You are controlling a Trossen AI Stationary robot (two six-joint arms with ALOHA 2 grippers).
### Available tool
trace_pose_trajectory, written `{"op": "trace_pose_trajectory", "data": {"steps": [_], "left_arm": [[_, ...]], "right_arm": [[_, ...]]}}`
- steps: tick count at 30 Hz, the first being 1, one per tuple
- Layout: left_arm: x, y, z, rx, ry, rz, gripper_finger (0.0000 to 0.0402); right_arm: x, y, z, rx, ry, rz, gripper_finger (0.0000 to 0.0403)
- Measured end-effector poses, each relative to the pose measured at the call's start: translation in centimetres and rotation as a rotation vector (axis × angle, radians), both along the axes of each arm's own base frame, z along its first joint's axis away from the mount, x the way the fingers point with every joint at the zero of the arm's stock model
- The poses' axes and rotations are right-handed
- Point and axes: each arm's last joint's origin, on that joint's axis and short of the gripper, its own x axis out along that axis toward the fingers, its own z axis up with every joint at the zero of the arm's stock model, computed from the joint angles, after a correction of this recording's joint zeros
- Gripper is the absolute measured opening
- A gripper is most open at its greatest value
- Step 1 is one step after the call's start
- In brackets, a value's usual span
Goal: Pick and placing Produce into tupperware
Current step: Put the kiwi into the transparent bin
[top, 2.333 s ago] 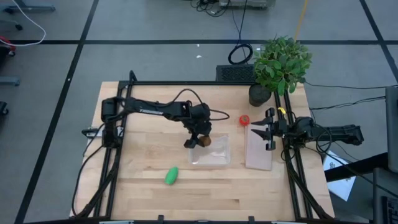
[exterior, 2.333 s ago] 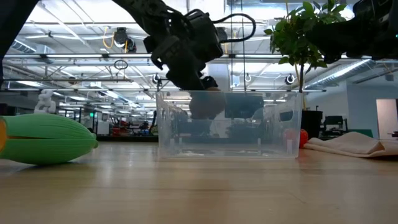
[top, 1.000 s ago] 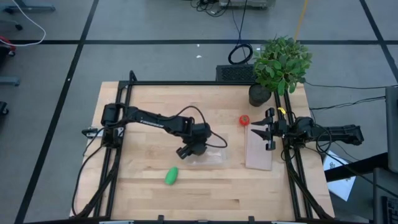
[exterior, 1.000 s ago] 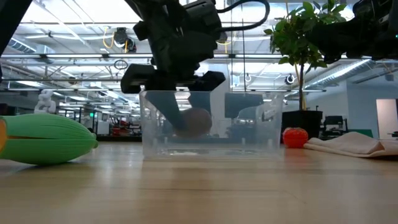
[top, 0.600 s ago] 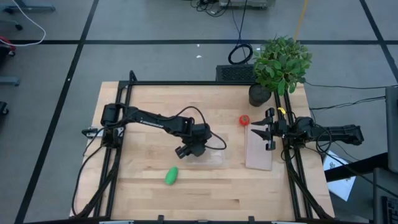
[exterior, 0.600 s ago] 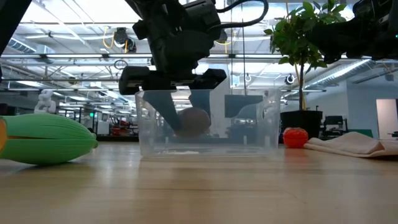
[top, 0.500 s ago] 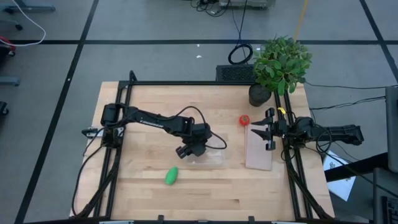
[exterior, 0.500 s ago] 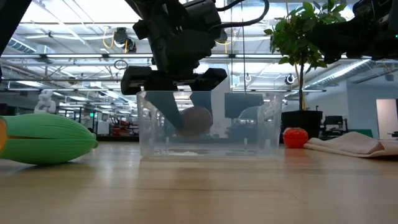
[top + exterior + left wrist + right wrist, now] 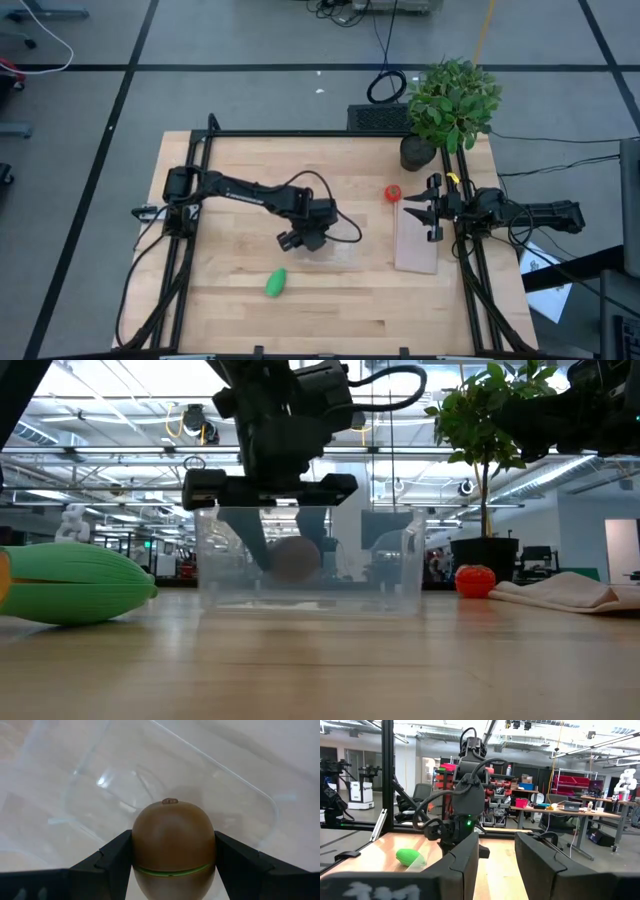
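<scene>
The brown kiwi ball (image 9: 173,837) sits between the fingers of my left gripper (image 9: 173,862), which reaches down into the clear tupperware (image 9: 400,565) near the table's middle (image 9: 342,252). Seen through the tupperware's wall in the low view, the kiwi (image 9: 293,557) hangs above its floor. The green oblong piece (image 9: 276,282) lies on the wood nearer the front edge. The red tomato ball (image 9: 393,192) rests on the table toward the far right. My right gripper (image 9: 432,212) waits open at the right edge, above a whitish panel. My left gripper pinches the kiwi's two sides (image 9: 142,847) between its two fingers (image 9: 115,857), coming from above and slanting down into the tupperware. The kiwi is inside the tupperware's walls and clear of its floor. Whether a finger also touches the tupperware's wall, I cannot tell.
A flat whitish panel (image 9: 417,240) lies under the right gripper. A potted leafy plant (image 9: 450,100) stands at the far right corner. Black frame rails run along the table's left and right edges. Bare wood lies along the near edge.
My left gripper, still shut on the kiwi and down inside the tupperware, has shifted toward the table's left edge. The tupperware has slid along the table to the left with it. The other produce has not moved.
</scene>
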Motion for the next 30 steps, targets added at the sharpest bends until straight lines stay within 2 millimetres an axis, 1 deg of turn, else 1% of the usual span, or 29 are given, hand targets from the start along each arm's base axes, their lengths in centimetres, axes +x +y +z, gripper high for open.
{"op": "trace_pose_trajectory", "data": {"steps": [5, 11, 16, 18, 30], "left_arm": [[0.2, -0.1, 0.8, 0.016, -0.003, -0.065, 0.0239], [0.3, 0.0, 1.1, -0.043, -0.012, -0.079, 0.0239], [0.6, 0.0, 0.6, -0.078, -0.013, -0.087, 0.0239], [0.9, 0.2, 0.5, -0.090, -0.039, -0.086, 0.0239], [1.6, 1.0, -1.2, -0.090, -0.040, -0.057, 0.0239]], "right_arm": [[0.0, 0.0, 0.0, 0.000, 0.000, 0.000, 0.0121], [0.0, 0.0, 0.0, -0.007, 0.000, -0.002, 0.0121], [0.0, 0.0, 0.0, -0.007, 0.000, -0.002, 0.0121], [0.0, 0.0, 0.0, -0.007, 0.000, -0.002, 0.0121], [0.1, 0.0, -0.1, -0.007, 0.011, -0.002, 0.0121]]}}
